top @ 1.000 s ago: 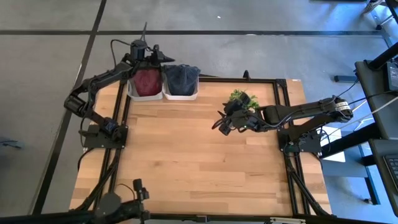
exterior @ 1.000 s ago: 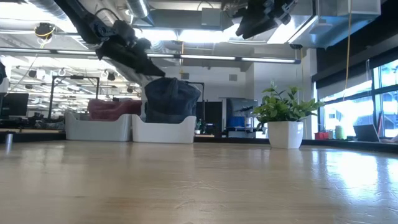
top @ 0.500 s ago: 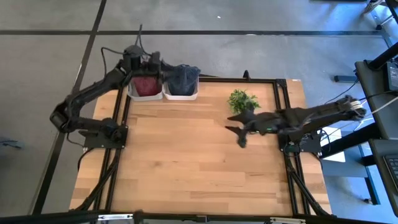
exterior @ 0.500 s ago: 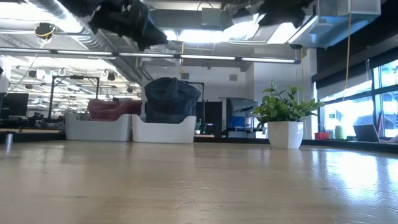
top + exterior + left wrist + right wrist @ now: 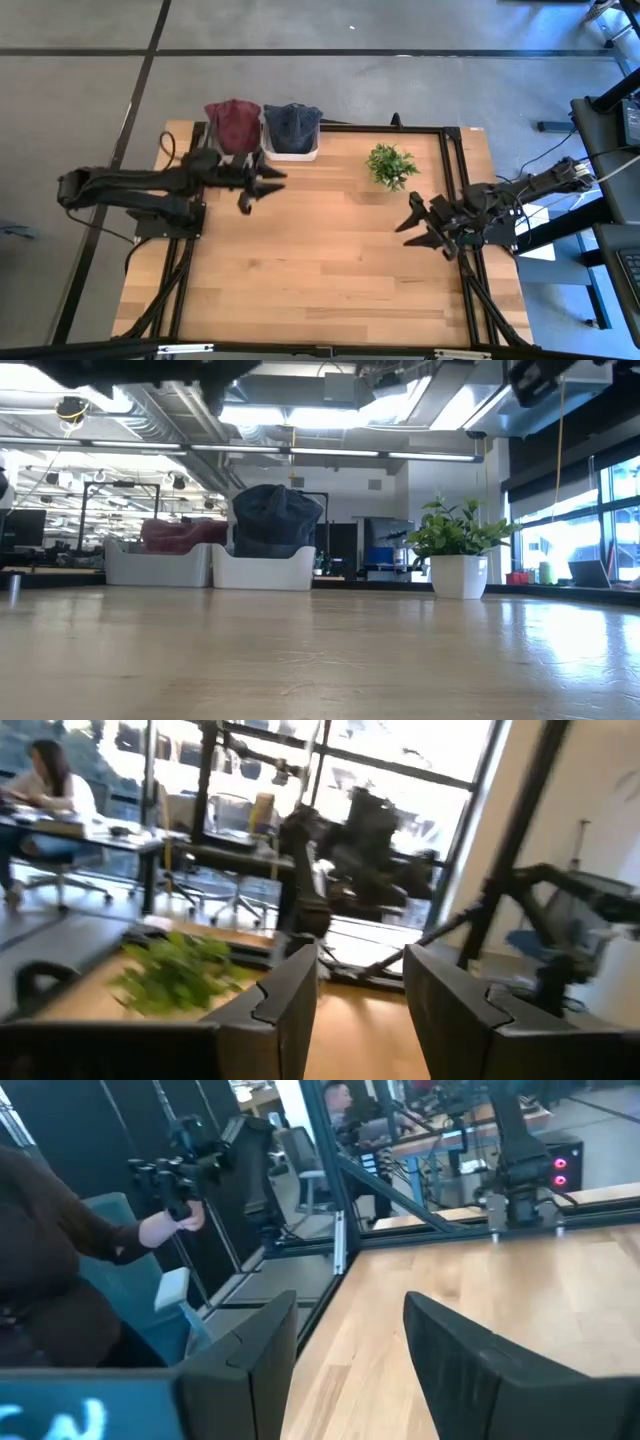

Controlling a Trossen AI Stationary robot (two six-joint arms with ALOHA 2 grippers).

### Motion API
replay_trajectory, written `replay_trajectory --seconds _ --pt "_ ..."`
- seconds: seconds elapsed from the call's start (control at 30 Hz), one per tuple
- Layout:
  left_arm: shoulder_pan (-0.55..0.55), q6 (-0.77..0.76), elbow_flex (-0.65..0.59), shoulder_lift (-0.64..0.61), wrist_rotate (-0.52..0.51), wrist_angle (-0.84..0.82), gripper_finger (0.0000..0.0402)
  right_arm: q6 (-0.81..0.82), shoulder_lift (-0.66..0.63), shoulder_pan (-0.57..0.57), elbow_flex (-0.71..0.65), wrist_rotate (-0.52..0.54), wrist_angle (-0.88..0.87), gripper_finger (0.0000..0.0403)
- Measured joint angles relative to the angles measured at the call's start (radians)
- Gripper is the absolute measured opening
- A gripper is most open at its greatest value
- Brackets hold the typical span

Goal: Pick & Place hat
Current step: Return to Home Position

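A dark red hat [image 5: 232,124] lies in the left white bin at the table's far edge. A dark blue hat [image 5: 291,123] stands heaped in the right white bin [image 5: 292,154]. In the low view the blue hat [image 5: 275,520] rises above its bin and the red hat [image 5: 180,532] sits lower. My left gripper [image 5: 266,186] hovers open, near of the bins, pointing toward the table's right. My right gripper [image 5: 408,224] hovers open near the right edge, pointing left. Both wrist views show empty open fingers, the left gripper [image 5: 360,995] and the right gripper [image 5: 350,1350].
A small potted plant [image 5: 390,165] stands on the far right part of the table; its white pot [image 5: 458,575] shows in the low view. A black frame [image 5: 455,180] borders the wooden table. A person's hand [image 5: 165,1225] holding a device shows beyond the table.
My left gripper has drawn back from above the bins toward the near edge, and it has turned so that it points right. My right gripper has withdrawn from the table's middle, beside the plant, toward the right edge. The hats stay in their bins.
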Motion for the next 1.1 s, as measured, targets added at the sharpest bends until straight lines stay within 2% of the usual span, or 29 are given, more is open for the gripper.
replay_trajectory --seconds 0.1,0.17,0.3,0.53,0.83,0.97,1.1 --pt "-0.104 -0.028 -0.071 -0.066 -0.078 0.013 0.0144 -0.001 -0.071 0.022 -0.052 0.01 0.006 0.0185" --pt "-0.154 -0.044 -0.109 -0.115 -0.128 0.013 0.0144 -0.003 -0.116 0.028 -0.072 0.059 0.018 0.0185" --pt "-0.209 -0.033 -0.182 -0.216 -0.214 0.005 0.0144 -0.011 -0.217 0.03 -0.108 0.098 0.045 0.0185" --pt "-0.203 -0.063 -0.315 -0.444 -0.237 -0.034 0.0143 -0.071 -0.402 0.03 -0.172 0.092 0.047 0.0185" --pt "-0.203 -0.122 -0.374 -0.702 -0.285 -0.273 0.0144 -0.091 -0.599 0.03 -0.279 0.194 0.028 0.0185" --pt "-0.203 -0.125 -0.374 -0.8 -0.275 -0.354 0.0143 -0.086 -0.608 0.03 -0.307 0.206 0.016 0.0185" --pt "-0.203 -0.127 -0.372 -0.892 -0.289 -0.453 0.0144 -0.087 -0.609 0.03 -0.318 0.263 -0.002 0.0185"
